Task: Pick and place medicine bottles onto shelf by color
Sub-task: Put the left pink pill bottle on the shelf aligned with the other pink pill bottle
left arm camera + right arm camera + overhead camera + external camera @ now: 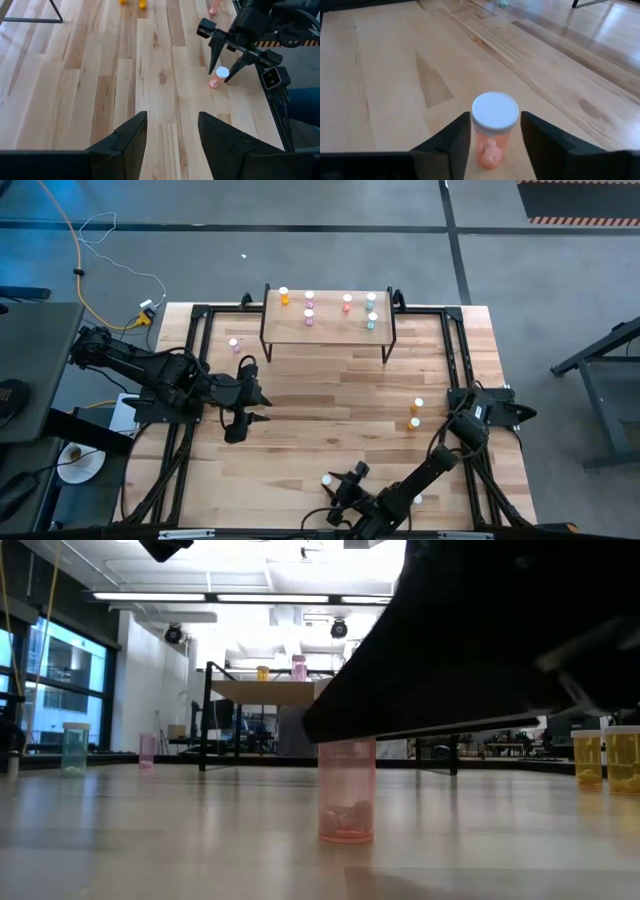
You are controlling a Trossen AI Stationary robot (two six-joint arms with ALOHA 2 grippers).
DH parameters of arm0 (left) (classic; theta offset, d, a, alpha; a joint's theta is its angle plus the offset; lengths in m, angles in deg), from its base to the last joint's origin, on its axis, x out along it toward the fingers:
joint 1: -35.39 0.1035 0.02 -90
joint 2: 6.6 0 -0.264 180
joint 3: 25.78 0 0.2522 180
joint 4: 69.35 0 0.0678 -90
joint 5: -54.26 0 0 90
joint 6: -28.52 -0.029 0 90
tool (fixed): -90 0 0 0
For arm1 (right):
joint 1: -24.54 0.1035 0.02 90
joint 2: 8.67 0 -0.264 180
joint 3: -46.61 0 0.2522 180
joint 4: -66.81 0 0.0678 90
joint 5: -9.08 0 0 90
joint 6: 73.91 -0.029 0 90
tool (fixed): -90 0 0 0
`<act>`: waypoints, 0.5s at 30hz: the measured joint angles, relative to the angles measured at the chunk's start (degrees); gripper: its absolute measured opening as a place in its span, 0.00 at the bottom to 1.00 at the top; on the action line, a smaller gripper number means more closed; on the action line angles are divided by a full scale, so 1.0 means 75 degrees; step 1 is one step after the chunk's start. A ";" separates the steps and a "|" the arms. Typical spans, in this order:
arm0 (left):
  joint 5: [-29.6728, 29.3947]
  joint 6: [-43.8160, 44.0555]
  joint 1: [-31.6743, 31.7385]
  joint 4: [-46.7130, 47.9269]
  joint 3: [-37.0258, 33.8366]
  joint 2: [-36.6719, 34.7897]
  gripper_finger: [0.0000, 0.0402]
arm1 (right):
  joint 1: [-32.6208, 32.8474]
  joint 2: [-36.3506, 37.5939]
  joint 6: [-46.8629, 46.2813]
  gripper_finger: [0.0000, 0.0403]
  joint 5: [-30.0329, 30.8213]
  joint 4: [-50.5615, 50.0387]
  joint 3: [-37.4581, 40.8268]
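A pink bottle (pixel 494 131) with a white cap stands upright on its base near the table's near edge (pixel 327 480). My right gripper (pixel 223 75) is open and reaches in low from the near right. One finger stands close on each side of the bottle, and a thin gap shows on each side. My left gripper (pixel 172 135) hangs open over the table's left middle (pixel 243 423) with nothing between its fingers. The shelf (pixel 328 328) stands at the far edge and carries several orange, pink, red and teal bottles (pixel 345 308).
Two orange bottles (pixel 415 415) stand at the table's right. A pink one (pixel 234 344) stands left of the shelf, and another white-capped one (pixel 418 500) is beside my right arm. The low view shows a teal bottle (pixel 75 748) at far left. Bare wood lies mid-table.
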 joint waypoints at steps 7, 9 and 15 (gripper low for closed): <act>0.0000 0.0000 0.0000 0.0000 0.0000 0.0000 0.42 | 0.0005 0.0000 0.0101 0.24 -0.0014 0.0003 0.0000; 0.0000 0.0000 0.0000 0.0000 0.0000 0.0000 0.42 | 0.0004 0.0000 0.0137 0.21 -0.0011 0.0003 0.0000; 0.0000 0.0000 0.0000 0.0000 0.0000 0.0000 0.42 | 0.0004 0.0000 0.0137 0.20 0.0019 0.0002 0.0000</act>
